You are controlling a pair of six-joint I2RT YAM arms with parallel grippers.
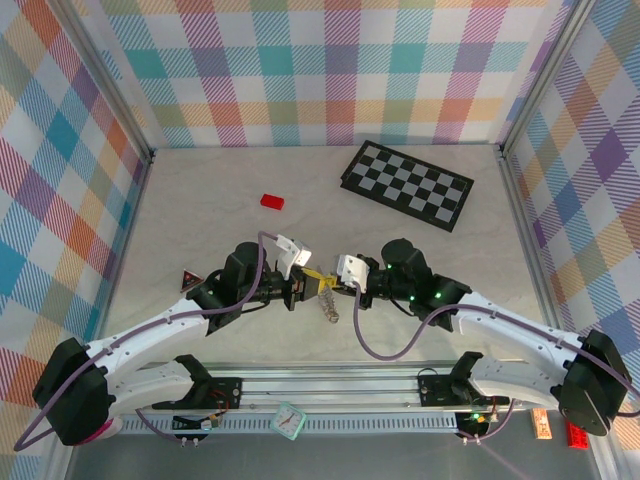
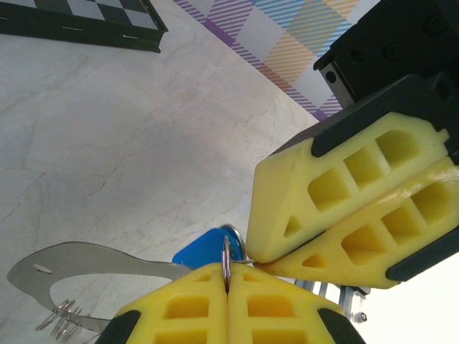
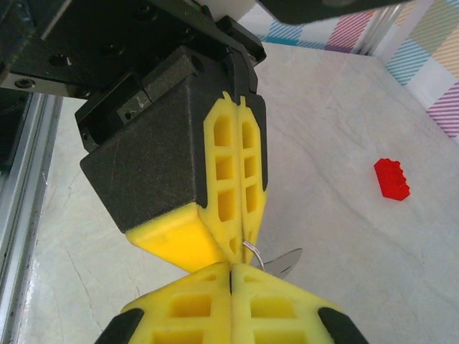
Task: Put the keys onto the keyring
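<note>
My two grippers meet tip to tip above the middle of the table. The left gripper (image 1: pixel 305 282) (image 2: pixel 227 276) is shut on a thin silvery ring, the keyring (image 2: pixel 226 252) (image 3: pixel 252 252), which stands edge-on in its seam. A key with a blue head (image 2: pixel 203 251) sits right behind the ring, touching it. A flat silvery metal piece (image 2: pixel 86 261) (image 3: pixel 284 261) runs off to the side, with small chain links (image 2: pixel 63 316) (image 1: pixel 328 305) dangling from it. The right gripper (image 1: pixel 332 284) (image 3: pixel 231 269) (image 2: pixel 257 262) is shut, its tips against the ring. Whether it pinches anything is hidden.
A red block (image 1: pixel 272 201) (image 3: pixel 391 179) lies at the back left. A black-and-white checkerboard (image 1: pixel 407 184) (image 2: pixel 79 21) lies at the back right. A red triangular piece (image 1: pixel 190 282) sits beside the left arm. Checked walls enclose three sides of the table (image 1: pixel 200 220).
</note>
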